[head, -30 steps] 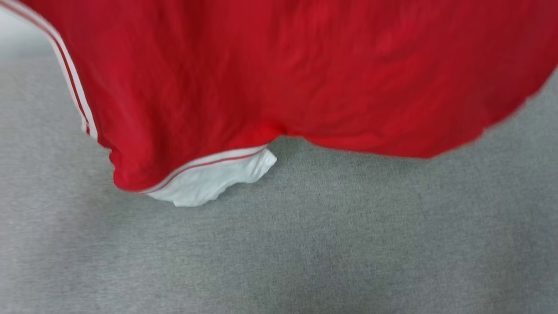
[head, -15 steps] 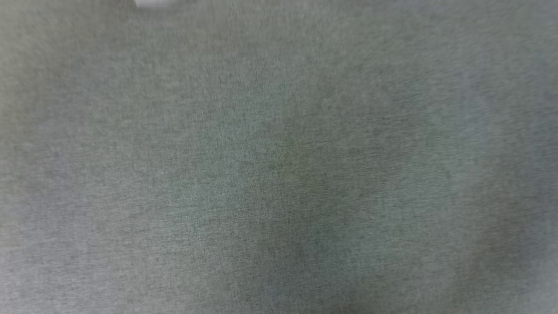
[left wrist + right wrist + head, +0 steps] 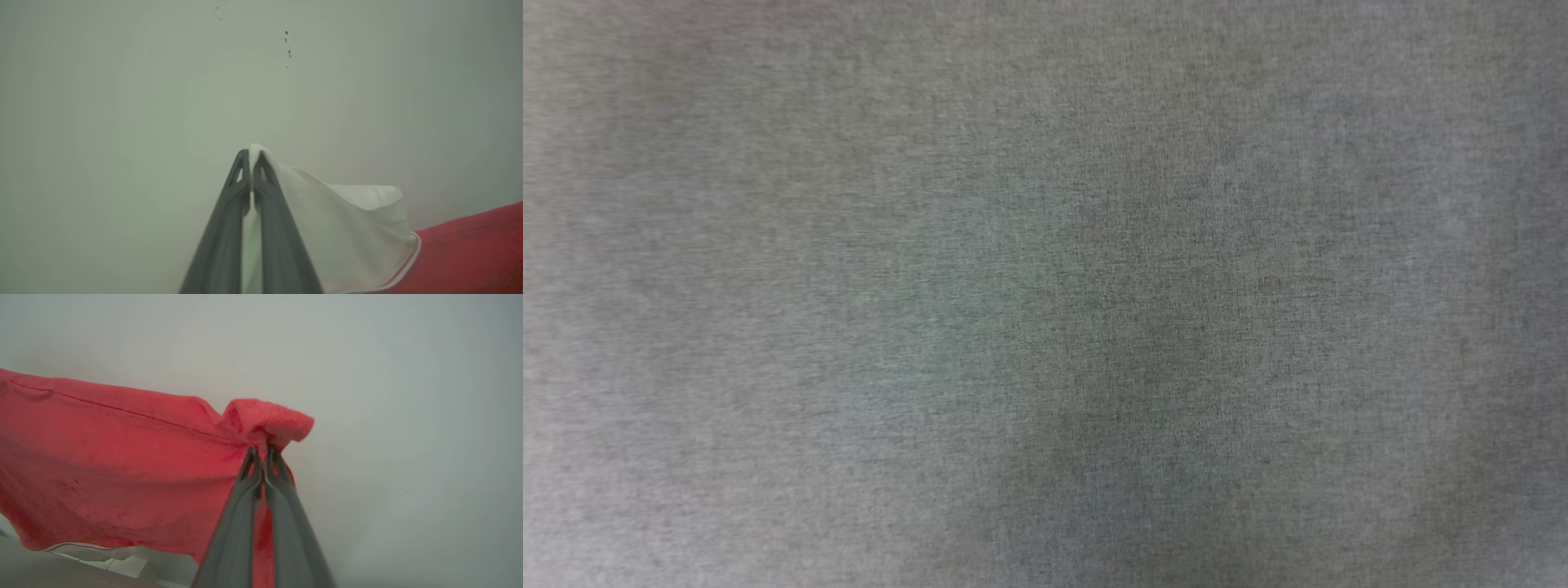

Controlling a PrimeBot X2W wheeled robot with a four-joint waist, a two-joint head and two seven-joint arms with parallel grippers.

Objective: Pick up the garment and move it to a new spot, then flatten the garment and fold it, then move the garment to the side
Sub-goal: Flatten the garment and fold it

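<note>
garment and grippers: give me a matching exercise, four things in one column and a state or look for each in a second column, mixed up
Things:
1. left gripper
2. right gripper
3. grey surface
4. pale background

States:
a. bears a few small dark specks
b. shut on a bunched red edge of the garment
c. shut on the tip of the white sleeve
d. finely woven, with a soft dark shadow across it

Pairs: 1-c, 2-b, 3-d, 4-a
</note>
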